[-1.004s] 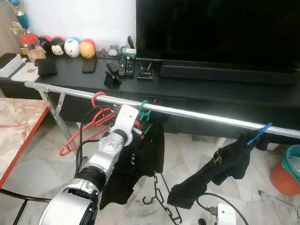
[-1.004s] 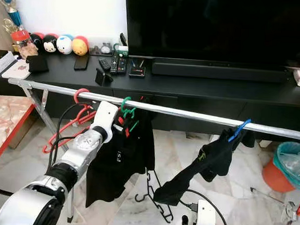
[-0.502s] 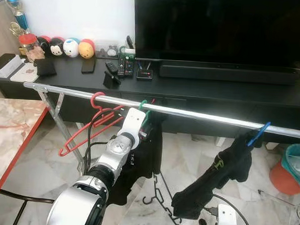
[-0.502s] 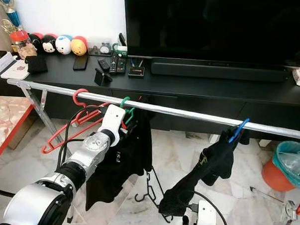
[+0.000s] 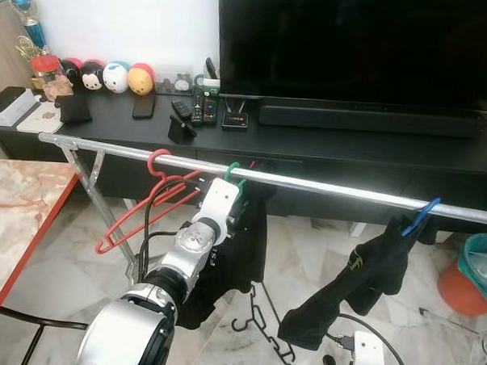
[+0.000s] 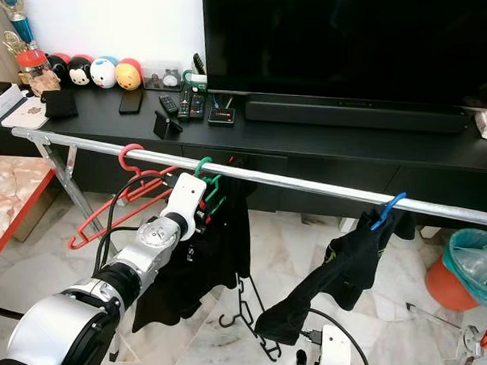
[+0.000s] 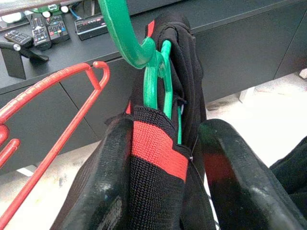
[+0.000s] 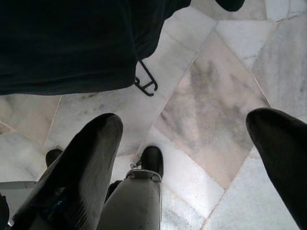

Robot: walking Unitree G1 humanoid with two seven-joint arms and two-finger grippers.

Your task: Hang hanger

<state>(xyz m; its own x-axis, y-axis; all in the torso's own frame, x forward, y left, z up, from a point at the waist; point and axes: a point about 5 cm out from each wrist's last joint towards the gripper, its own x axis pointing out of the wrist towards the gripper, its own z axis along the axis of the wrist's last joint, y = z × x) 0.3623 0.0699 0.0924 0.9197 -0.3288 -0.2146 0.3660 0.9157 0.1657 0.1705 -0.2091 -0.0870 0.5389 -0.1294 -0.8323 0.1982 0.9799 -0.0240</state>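
Just under the rail (image 5: 324, 186), the left hand (image 7: 163, 163) holds its fingers open around the garment on the green hanger (image 7: 156, 72) beside the red hanger (image 5: 141, 206).

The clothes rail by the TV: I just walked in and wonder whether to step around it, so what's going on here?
The robot's left gripper is raised to the metal rail, its fingers open on either side of a black garment that sits on a green hanger. The hanger's hook is at the rail, beside a red hanger. Further along, another dark garment hangs from a blue hanger. The right gripper hangs open over the floor.
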